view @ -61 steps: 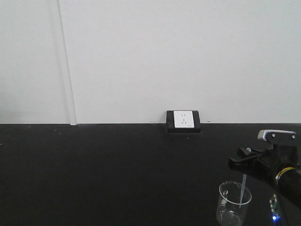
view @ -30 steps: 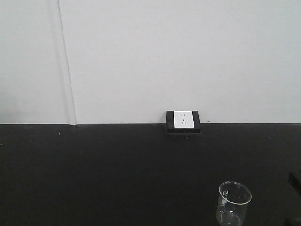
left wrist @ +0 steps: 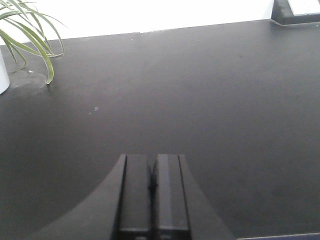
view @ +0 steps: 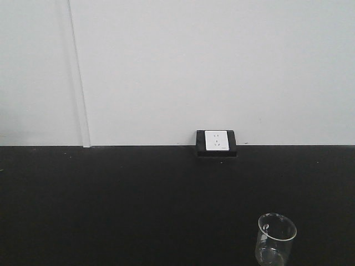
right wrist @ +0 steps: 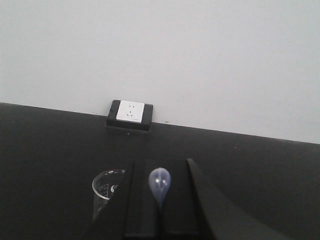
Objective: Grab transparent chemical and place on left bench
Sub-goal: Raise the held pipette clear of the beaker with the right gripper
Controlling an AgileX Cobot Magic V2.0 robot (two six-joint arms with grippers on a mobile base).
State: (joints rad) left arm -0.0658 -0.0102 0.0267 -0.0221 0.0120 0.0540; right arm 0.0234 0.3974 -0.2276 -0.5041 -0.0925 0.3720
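Observation:
The transparent chemical point(right wrist: 160, 183), a clear pipette, shows its rounded bulb end-on in the right wrist view. My right gripper point(right wrist: 160, 166) is shut on it, and the rest of its stem is hidden between the fingers. A clear glass beaker point(right wrist: 106, 192) stands just left of that gripper; the front view shows the beaker point(view: 275, 240) with nothing in it and neither arm in sight. My left gripper point(left wrist: 151, 159) hangs shut and empty over bare black worktop. The left bench is out of view.
A white wall socket point(view: 216, 141) in a black surround sits where the black worktop point(view: 111, 205) meets the white wall. It also appears behind the beaker as the socket point(right wrist: 130, 113). A green plant point(left wrist: 30, 35) in a white pot point(left wrist: 2, 75) stands far left.
Two seconds ago my right gripper held the pipette with its tip in the beaker. It has since pulled back out of the front view, taking the pipette with it. The beaker stayed put.

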